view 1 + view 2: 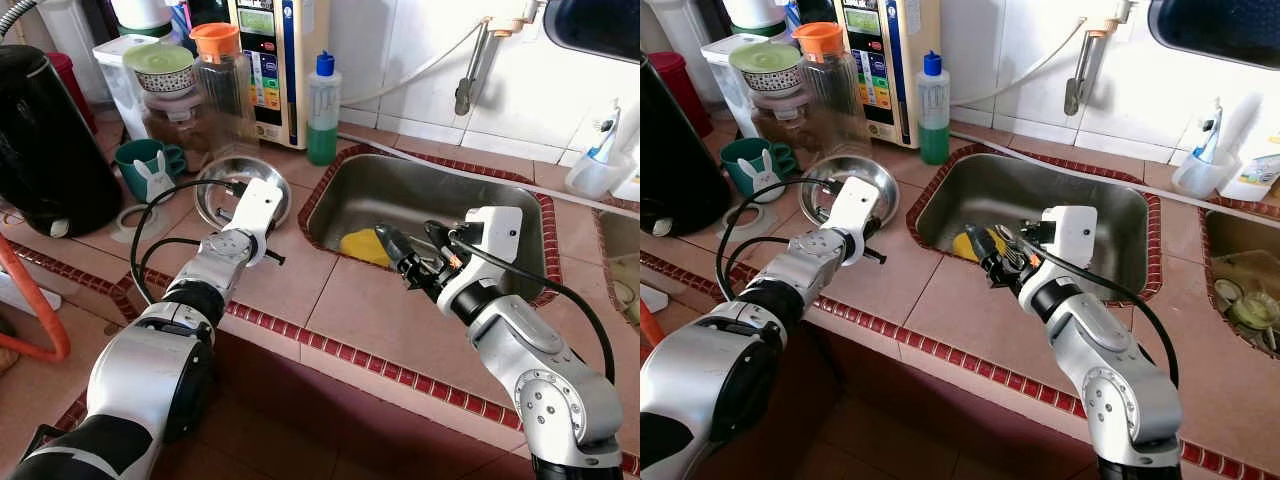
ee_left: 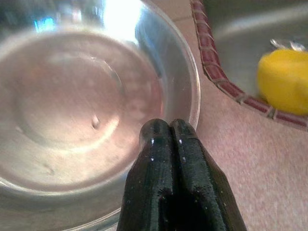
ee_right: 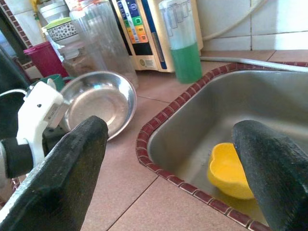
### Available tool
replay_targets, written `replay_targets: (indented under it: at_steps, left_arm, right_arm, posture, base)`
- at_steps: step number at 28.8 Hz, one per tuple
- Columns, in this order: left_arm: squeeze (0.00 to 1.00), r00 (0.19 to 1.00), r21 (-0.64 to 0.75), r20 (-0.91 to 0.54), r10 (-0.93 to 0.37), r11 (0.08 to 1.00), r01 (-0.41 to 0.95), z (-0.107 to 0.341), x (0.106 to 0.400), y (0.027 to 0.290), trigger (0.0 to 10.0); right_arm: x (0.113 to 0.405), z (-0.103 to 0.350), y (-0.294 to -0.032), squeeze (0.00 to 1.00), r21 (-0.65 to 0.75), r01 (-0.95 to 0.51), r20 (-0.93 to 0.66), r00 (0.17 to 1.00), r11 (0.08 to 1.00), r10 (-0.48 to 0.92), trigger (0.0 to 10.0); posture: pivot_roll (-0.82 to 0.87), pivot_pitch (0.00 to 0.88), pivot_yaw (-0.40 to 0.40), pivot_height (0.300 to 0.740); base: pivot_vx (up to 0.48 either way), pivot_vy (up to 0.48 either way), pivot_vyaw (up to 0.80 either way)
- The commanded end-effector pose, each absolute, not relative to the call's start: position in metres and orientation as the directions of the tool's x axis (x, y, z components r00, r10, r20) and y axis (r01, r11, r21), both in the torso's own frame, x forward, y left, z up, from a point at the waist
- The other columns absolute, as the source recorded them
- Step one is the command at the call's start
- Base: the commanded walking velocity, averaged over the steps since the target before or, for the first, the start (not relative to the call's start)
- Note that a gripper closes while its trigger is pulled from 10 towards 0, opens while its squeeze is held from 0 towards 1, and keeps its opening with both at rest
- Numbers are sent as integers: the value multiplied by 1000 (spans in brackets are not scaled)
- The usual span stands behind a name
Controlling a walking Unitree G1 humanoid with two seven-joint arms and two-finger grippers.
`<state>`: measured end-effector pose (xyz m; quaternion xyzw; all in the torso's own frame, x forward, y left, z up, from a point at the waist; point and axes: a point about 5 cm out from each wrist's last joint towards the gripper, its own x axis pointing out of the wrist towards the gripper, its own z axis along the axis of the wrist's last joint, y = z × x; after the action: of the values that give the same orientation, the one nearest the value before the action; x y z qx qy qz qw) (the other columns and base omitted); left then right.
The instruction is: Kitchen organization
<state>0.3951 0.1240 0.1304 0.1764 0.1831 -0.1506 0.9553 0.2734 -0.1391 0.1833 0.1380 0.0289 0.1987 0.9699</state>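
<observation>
meanwhile, left gripper (image 2: pixel 171 130) pinched together over steel bowl (image 2: pixel 72 115)

Home kitchen, tiled counter (image 1: pixel 330 300), steel sink (image 1: pixel 440 195), kettle (image 1: pixel 45 140)

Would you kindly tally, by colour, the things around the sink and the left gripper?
Silver: 1, steel bowl
Yellow: 1, yellow cup lying in the sink
Green: 2, soap bottle, mug
Total: 4
</observation>
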Motion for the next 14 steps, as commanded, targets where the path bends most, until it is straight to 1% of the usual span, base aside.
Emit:
replay_targets:
  at_steps: [1, 3, 4, 5, 6, 7, 8, 10, 11, 12, 13, 14]
  left_arm:
    - [0, 874, 286, -440, -208, 890, 356, 122, 392, 131, 4706]
    - [0, 875, 290, -438, -207, 888, 356, 122, 392, 132, 4706]
    - [0, 875, 292, -437, -206, 888, 355, 123, 392, 132, 667]
    - [0, 877, 292, -436, -203, 889, 351, 123, 392, 133, 2745]
    - [0, 877, 292, -436, -203, 889, 351, 123, 392, 133, 2745]
    - [0, 878, 292, -435, -199, 892, 346, 123, 392, 134, 4196]
    - [0, 880, 297, -435, -192, 892, 341, 124, 392, 136, 4706]
    - [0, 881, 298, -435, -185, 894, 335, 123, 392, 138, 8510]
    - [0, 882, 299, -434, -183, 894, 333, 123, 392, 138, 10000]
    - [0, 882, 299, -434, -183, 894, 333, 123, 392, 138, 10000]
    - [0, 883, 296, -433, -181, 897, 329, 124, 392, 139, 8000]
    - [0, 883, 291, -433, -182, 899, 328, 124, 392, 140, 8000]
  right_arm:
    - [272, 188, -141, 0, 271, -374, 9, 922, 887, 386, 10000]
    - [273, 187, -141, 0, 271, -373, 9, 923, 887, 386, 10000]
    - [273, 188, -141, 0, 270, -373, 9, 923, 888, 385, 10000]
    - [273, 188, -142, 0, 269, -371, 10, 924, 889, 383, 10000]
    - [273, 188, -142, 0, 269, -371, 10, 924, 889, 383, 10000]
    - [274, 188, -142, 0, 270, -370, 12, 924, 889, 382, 10000]
    - [275, 188, -142, 0, 268, -369, 14, 925, 890, 380, 10000]
    - [275, 188, -143, 0, 268, -367, 14, 926, 891, 377, 10000]
    - [275, 188, -143, 0, 267, -366, 15, 927, 891, 376, 10000]
    - [275, 188, -143, 0, 267, -366, 15, 927, 891, 376, 10000]
    - [276, 189, -144, 0, 266, -360, 17, 929, 894, 369, 10000]
    - [276, 189, -144, 0, 267, -358, 19, 930, 895, 367, 10000]
  posture:
    - [-68, 0, 46, 740]
    - [-66, 0, 46, 740]
    - [-66, 0, 46, 740]
    - [-64, 0, 45, 740]
    - [-64, 0, 45, 740]
    - [-63, 0, 45, 740]
    - [-63, 0, 45, 740]
    - [-62, 0, 44, 740]
    - [-62, 0, 44, 740]
    - [-62, 0, 44, 740]
    - [-62, 0, 44, 740]
    - [-62, 0, 44, 740]
  base:
    - [0, 0, 0]
    - [0, 0, 0]
    - [0, 0, 0]
    - [0, 0, 0]
    - [0, 0, 0]
    - [0, 0, 0]
    - [0, 0, 0]
    - [0, 0, 0]
    - [0, 0, 0]
    - [0, 0, 0]
    - [0, 0, 0]
    - [0, 0, 0]
